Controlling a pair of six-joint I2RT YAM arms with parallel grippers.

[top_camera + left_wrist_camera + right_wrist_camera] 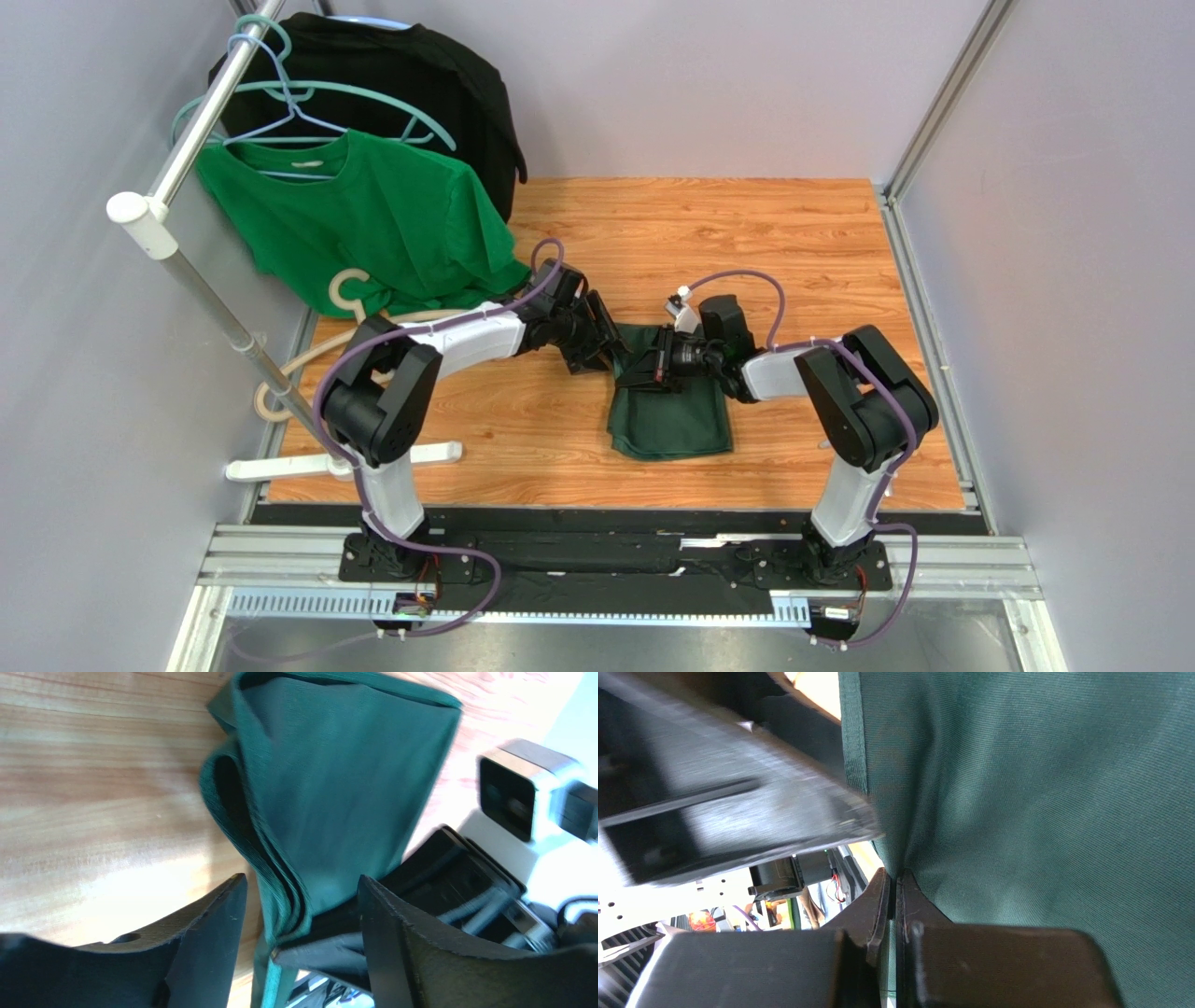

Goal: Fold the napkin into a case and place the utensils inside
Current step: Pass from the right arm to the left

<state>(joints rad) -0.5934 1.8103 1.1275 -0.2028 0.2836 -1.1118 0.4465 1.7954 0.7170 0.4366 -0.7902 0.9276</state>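
Dark green napkin (671, 406), only partly folded, is pinched in the right gripper (896, 878); left gripper (302, 882) straddles its layered edge, jaws apart. Utensils nowhere visible.

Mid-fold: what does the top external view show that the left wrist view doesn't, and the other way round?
Only top external: how the napkin lies on the table, plus the green T-shirt and black garment hanging at far left. Only left wrist: the napkin's stacked layers at its folded edge, between the fingers of the open left gripper. Both: the napkin, the wooden table, and the right gripper at the cloth.
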